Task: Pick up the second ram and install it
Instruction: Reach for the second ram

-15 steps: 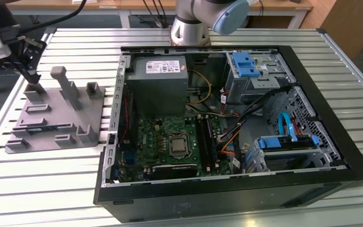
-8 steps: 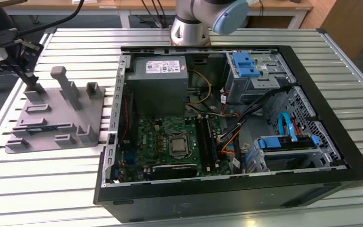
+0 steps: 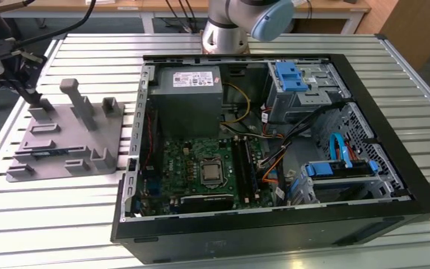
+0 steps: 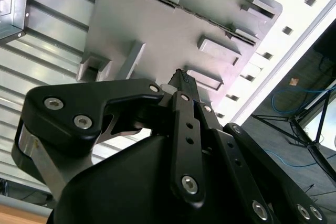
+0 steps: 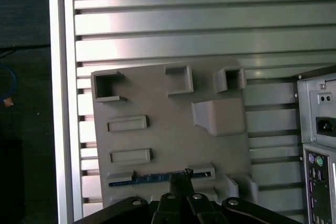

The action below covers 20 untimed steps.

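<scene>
Jaws closed, near ram [image 5: 148,179] in tray [image 5: 173,145]

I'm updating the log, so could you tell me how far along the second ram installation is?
Done: nothing shows as finished. In hand: the gripper hangs over the tray, close to the ram, which lies in its tray groove, not lifted. Left: the pick-up and the seating on the motherboard, both not yet done.

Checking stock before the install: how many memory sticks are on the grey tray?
1: the second ram sits in the grey tray's long slot, with the gripper close by. The tray's other pockets look empty.
</scene>
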### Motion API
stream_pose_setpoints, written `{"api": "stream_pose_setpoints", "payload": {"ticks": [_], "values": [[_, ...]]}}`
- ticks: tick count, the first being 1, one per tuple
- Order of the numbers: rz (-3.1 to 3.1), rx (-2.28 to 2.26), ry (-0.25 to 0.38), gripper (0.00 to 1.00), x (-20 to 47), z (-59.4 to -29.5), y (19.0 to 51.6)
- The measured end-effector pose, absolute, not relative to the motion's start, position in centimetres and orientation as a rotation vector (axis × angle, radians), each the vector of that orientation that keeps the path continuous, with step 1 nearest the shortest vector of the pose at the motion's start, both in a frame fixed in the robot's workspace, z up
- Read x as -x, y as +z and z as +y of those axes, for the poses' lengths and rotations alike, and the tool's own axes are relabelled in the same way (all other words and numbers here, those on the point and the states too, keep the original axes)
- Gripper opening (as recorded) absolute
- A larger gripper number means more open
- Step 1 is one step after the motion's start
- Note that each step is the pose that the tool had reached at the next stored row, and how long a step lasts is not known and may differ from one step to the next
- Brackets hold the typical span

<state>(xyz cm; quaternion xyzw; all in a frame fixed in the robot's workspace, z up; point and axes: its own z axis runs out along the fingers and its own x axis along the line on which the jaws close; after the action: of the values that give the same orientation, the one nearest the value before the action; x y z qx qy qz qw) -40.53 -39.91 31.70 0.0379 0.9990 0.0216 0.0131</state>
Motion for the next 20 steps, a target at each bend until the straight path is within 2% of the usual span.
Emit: {"api": "stream_pose_setpoints", "payload": {"ticks": [20], "values": [[3.112, -0.118, 0.067, 0.1, 42.6, -39.9, 30.6]]}}
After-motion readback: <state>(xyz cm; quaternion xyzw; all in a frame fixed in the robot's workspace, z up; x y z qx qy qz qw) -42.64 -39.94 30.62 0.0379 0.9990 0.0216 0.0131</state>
